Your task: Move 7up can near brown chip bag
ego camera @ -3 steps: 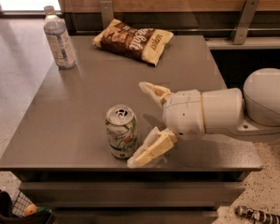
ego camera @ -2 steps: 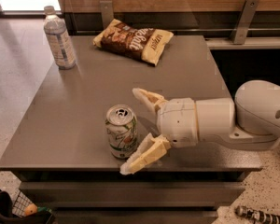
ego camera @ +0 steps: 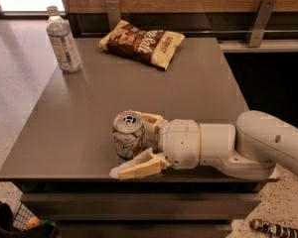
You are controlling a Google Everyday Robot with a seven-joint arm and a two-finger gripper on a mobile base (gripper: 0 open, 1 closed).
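The grey surface (ego camera: 198, 83) holds three things. A water bottle (ego camera: 63, 41) stands at its far left corner. The brown chip bag (ego camera: 141, 43) lies by the far edge. The 7up can (ego camera: 129, 139) stands near the front edge, with the tool (ego camera: 128, 145) right there.

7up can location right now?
Camera view: the 7up can stands near the front edge of the table, straddled by the open gripper, far from the brown chip bag at the back.
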